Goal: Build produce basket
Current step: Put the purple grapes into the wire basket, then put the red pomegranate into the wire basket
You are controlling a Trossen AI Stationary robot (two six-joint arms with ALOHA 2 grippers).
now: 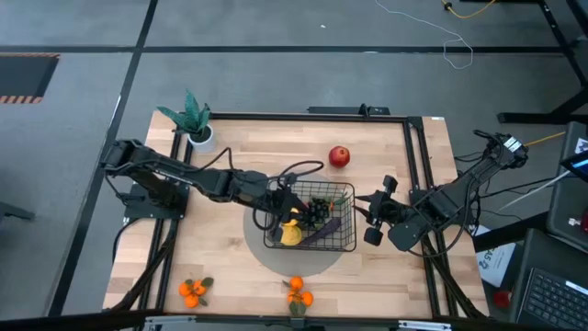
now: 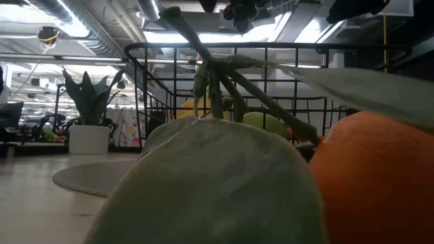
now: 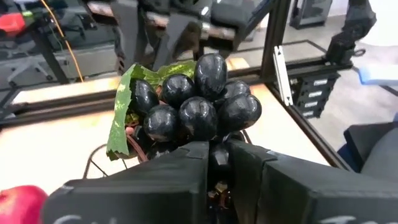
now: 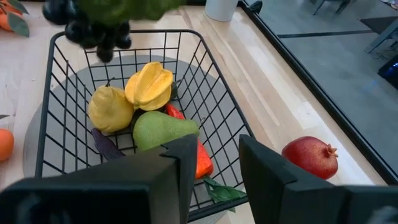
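Note:
The black wire basket (image 1: 342, 241) stands on a round grey mat at the table's middle. It holds a lemon (image 4: 109, 108), a starfruit (image 4: 149, 86), a green pear (image 4: 163, 129), a purple eggplant (image 4: 104, 144) and an orange-red piece (image 4: 203, 159). My left gripper (image 1: 292, 204) reaches in from the table's left and is shut on the black grapes (image 3: 199, 102), above the basket. The grapes also show in the right wrist view (image 4: 93, 30). My right gripper (image 4: 214, 171) is open and empty, just outside the basket's right side (image 1: 372, 219). My left gripper pinches the grape bunch between its two fingers (image 3: 186, 168), at the bunch's end nearest the wrist (image 3: 219, 155). The fingers come from the table's left. The bunch and its green leaf (image 3: 124, 106) stick out past the fingertips, clear above the basket's rim.
A red fruit (image 1: 339, 156) lies on the table behind the basket. Two tangerine clusters (image 1: 193, 291) (image 1: 298, 294) lie near the front edge, one right before the low camera (image 2: 380, 183). A teal plant in a white pot (image 1: 193, 124) stands at the far left.

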